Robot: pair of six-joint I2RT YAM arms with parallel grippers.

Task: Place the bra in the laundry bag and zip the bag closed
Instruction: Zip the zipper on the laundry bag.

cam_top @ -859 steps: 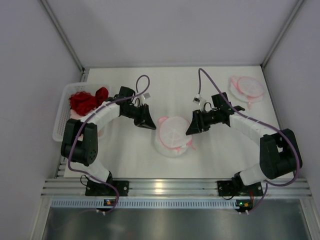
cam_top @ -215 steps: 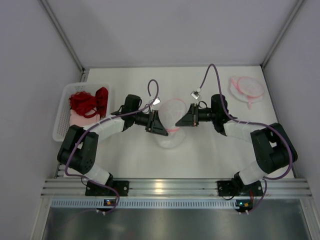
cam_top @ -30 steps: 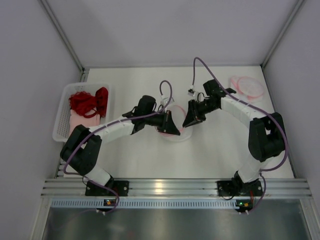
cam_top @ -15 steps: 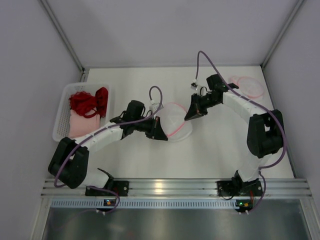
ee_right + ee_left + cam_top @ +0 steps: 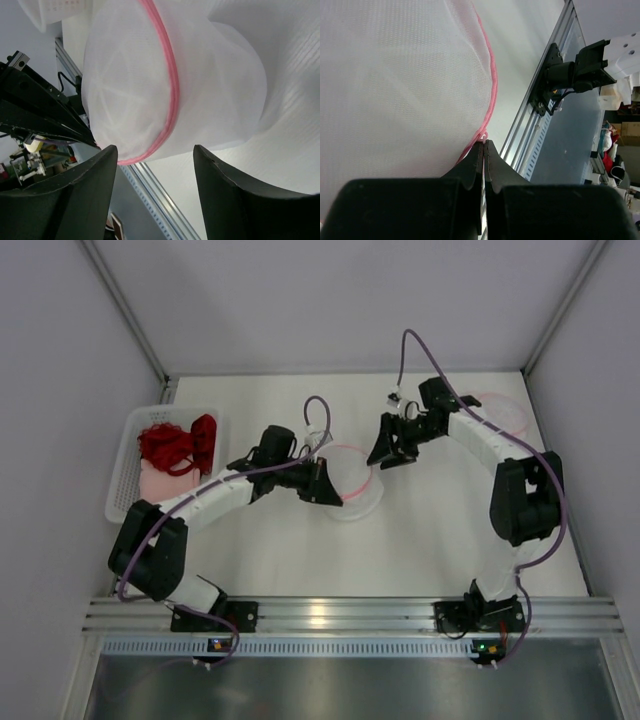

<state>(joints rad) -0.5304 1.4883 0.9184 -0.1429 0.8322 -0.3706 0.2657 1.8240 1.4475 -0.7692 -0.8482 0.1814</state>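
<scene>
Holding the laundry bag [image 5: 352,490] by its edge, my left end effector [image 5: 484,144] is clenched on a small pink tab where the pink trim [image 5: 172,85] runs round the mesh; I take that tab for the zip pull, though it is too small to be sure. The right end effector [image 5: 153,150] is released, jaws wide, hovering just beside the far side of the bag without touching it. The bag sits mid-bench [image 5: 420,530], between the two arms. The red bra [image 5: 175,442] lies in the white basket [image 5: 120,490] at the left, well apart from the bag, and I see nothing red through the mesh.

To my mind the step in hand is getting the bag's mouth under control. To do it well I would bring the right jaws onto the trim opposite the tab and close there, so the bag is anchored at two points. Then I would move the tab along the line of the trim, not across it, keeping the mesh low on the bench. A one-sided pull would likely just drag the light bag.
</scene>
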